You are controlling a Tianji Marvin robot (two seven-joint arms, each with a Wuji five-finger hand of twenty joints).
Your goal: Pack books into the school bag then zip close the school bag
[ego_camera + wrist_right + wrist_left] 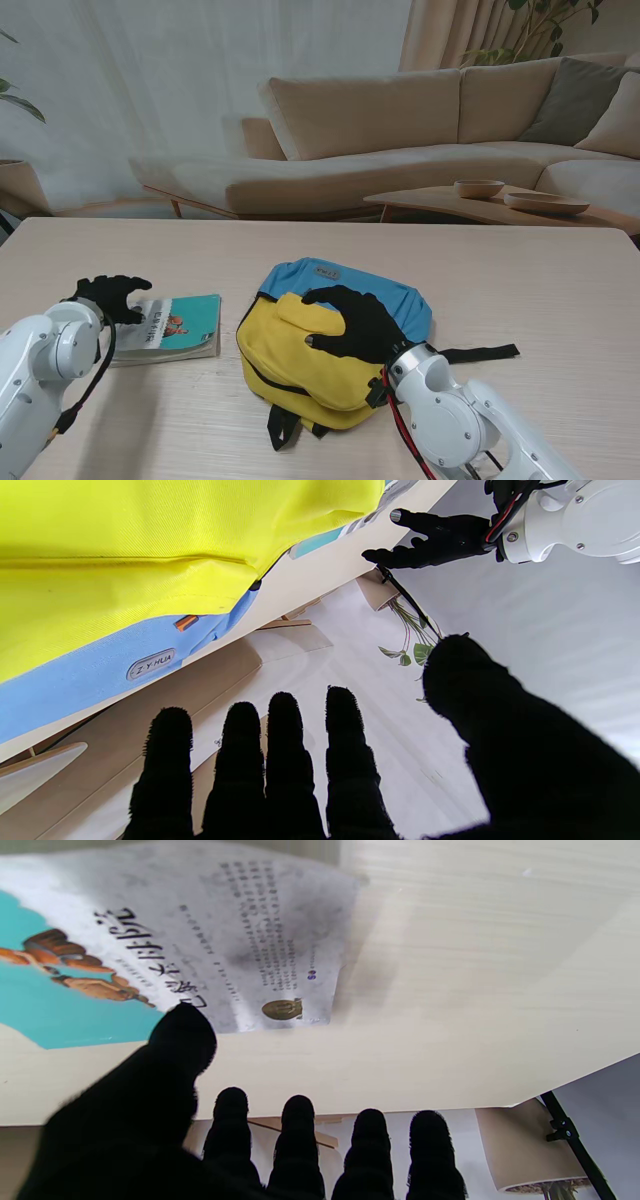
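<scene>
A yellow and blue school bag (320, 345) lies flat in the middle of the table; its yellow fabric (150, 545) fills the upper left of the right wrist view. My right hand (352, 322) hovers over the bag with fingers (285, 760) spread, holding nothing. A teal and white book (170, 328) lies flat to the left of the bag, also seen close up as the book cover (165, 940). My left hand (112, 296) is at the book's left edge, fingers (300, 1140) apart and thumb (180, 1040) near the cover, gripping nothing.
The bag's black straps (480, 353) trail to the right and toward me (282, 428). Bare wooden table (520, 280) surrounds bag and book. Beyond the far edge stand a sofa (400, 130) and a low table with bowls (480, 188).
</scene>
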